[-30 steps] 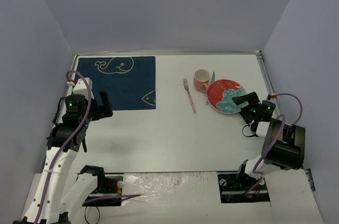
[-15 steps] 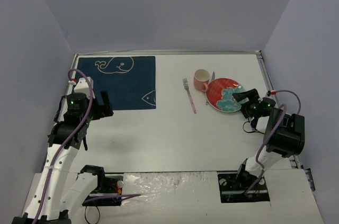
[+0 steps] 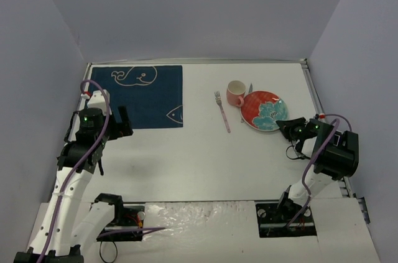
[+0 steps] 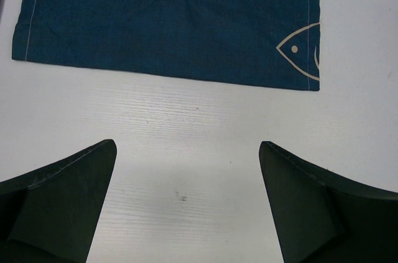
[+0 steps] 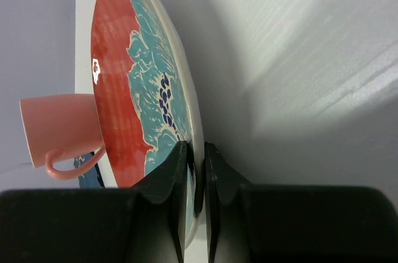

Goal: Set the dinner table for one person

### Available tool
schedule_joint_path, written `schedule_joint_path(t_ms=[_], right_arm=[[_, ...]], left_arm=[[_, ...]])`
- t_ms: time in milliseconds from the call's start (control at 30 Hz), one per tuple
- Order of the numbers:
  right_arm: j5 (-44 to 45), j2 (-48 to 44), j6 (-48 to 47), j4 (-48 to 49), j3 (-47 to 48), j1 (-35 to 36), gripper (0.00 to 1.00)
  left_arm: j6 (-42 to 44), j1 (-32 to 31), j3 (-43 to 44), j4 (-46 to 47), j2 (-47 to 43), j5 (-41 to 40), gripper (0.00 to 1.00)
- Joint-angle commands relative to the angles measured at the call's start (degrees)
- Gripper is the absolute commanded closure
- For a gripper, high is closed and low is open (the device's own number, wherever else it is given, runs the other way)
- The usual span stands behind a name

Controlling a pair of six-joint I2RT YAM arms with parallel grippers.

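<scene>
Desk (image 3: 205,151) carries the plate (image 3: 264,111), frame right, likely stiff, breakable, slippery; right tool (image 5: 196,151) clamps its rim, left tool (image 4: 186,146) spread apart.

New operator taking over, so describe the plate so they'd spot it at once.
On the white dinner table, look right of the blue whale placemat. The plate lies past the pink fork, beside the pink mug. It alone is flat, round, red with teal flowers, its rim pinched by the right gripper.
</scene>
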Motion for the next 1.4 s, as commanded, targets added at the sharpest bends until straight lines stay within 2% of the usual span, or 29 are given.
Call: schedule_joint_path(t_ms=[0,167,333,500,633,933,1167,1367], right_arm=[[2.1,-3.1,-2.5,-6.9,-2.8,-0.8,1.0],[1.6,-15.5,3.0,-8.3,-4.3,-1.6,1.0],[5.4,-33.0,3.3,-20.8,-1.4,-2.4,1.0],[5.9,-41.2,5.9,-24.7,2.2,-3.2,1.0],[4.1,-42.6,13.8,-15.6,0.7,-3.0,1.0],[-1.5,-41.8,18.2,-8.3,9.0,1.9,1.0],[-0.6,-39.4,13.8,-11.9,18.3,15.9,1.0],[2.1,-32.8,12.6,-8.5,20.7,30.2,1.0]], left_arm=[[0.3,-0.1,0.6,2.9,0.1,0.4,0.03],[0.3,-0.2,-0.2,5.0,-0.8,3.6,0.03],[-0.4,-0.4,-0.5,6.4,-0.7,6.3,0.03],[-2.2,-0.5,0.1,6.6,-0.1,9.7,0.03],[-4.8,-0.5,1.0,6.6,0.4,13.2,0.03],[-12.9,-0.7,5.7,8.9,2.9,21.5,0.03],[-21.2,-3.0,7.5,14.7,6.0,24.8,0.03],[-27.5,-8.9,7.7,22.1,10.5,21.6,0.03]])
